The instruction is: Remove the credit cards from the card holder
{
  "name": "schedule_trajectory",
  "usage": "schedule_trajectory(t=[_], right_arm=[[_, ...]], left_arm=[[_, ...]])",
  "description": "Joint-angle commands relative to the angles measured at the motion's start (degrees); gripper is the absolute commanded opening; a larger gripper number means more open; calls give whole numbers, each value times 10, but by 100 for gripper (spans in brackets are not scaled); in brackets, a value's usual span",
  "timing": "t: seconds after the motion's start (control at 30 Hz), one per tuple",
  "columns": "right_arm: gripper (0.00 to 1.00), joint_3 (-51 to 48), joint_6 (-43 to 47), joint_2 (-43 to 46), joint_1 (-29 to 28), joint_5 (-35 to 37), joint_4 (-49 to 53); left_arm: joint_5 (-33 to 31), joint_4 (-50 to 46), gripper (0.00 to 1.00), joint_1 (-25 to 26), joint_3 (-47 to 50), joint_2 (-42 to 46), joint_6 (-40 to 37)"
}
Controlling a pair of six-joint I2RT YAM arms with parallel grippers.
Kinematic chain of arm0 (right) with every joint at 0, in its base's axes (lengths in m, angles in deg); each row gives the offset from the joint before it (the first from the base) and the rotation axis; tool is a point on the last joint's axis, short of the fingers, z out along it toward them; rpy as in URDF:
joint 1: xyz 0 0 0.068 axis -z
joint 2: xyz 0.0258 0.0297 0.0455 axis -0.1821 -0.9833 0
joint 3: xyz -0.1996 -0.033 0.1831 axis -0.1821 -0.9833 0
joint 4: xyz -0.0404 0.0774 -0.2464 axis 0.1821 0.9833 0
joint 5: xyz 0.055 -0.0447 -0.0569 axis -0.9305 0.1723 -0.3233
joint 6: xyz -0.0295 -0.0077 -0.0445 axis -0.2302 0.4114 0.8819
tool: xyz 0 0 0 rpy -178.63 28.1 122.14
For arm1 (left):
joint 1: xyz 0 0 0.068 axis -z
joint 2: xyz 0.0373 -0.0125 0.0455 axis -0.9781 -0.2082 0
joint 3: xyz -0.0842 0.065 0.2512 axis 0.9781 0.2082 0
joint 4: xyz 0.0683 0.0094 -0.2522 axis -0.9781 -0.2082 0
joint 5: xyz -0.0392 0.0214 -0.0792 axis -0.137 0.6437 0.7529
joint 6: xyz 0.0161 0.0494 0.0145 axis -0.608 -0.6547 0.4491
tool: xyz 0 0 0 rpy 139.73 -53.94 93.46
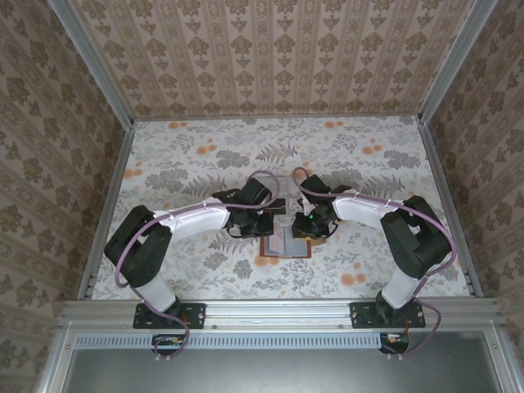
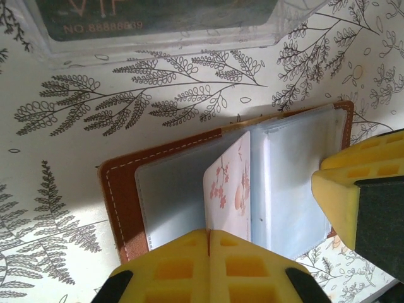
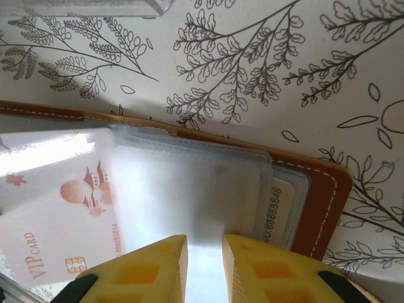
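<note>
The card holder (image 1: 286, 245) lies open on the floral table between both arms, reddish-brown leather (image 2: 120, 189) around clear grey sleeves. A white credit card with pink blossoms (image 2: 230, 183) sticks partway out of the left-hand sleeves, and my left gripper (image 2: 209, 232) is shut on its near edge. The same card, marked VIP (image 3: 57, 214), shows in the right wrist view. My right gripper (image 3: 205, 243) is open, its fingers (image 2: 353, 189) resting on the holder's right sleeves (image 3: 208, 183). A cream card (image 3: 281, 205) sits in a sleeve by the right leather edge (image 3: 328, 196).
A clear plastic tray (image 2: 297, 25) sits just beyond the holder, with a dark card (image 2: 164, 16) lying in it. Patterned walls and metal rails enclose the table (image 1: 180, 155). The two wrists are close together over the holder.
</note>
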Motion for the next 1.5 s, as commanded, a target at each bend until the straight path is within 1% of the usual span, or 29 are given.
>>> schedule_trajectory(t=[0.0,0.1,0.27,0.43,0.6,0.8,0.97,1.07,1.2,1.27,1.37,1.47], right_arm=[[25,-4,4,-12,1,11,15],[25,-3,5,-11,1,11,15],[25,-1,7,-12,1,9,15],[25,-1,8,-11,1,10,15],[25,-1,7,-11,1,10,15],[25,-1,7,-11,1,10,15],[25,1,7,0,1,14,15],[25,0,6,15,1,14,15],[25,2,1,50,2,13,15],[25,2,-3,76,3,14,15],[25,2,-9,112,5,19,15],[25,3,-9,141,9,33,34]], left_arm=[[-20,-22,4,5,-13,1,8],[-17,-20,5,8,-17,1,9],[4,-13,13,19,-36,-16,8],[6,-7,14,32,-41,-25,16],[-1,-10,13,41,-35,-28,21],[-13,-23,7,42,-38,-22,18],[-40,-55,4,42,-56,-1,7],[-62,-92,3,40,-75,12,-10],[-86,-138,1,36,-108,22,-55],[-82,-149,0,30,-122,23,-95],[-73,-159,0,23,-145,21,-180],[-39,-171,0,14,-180,10,-310]])
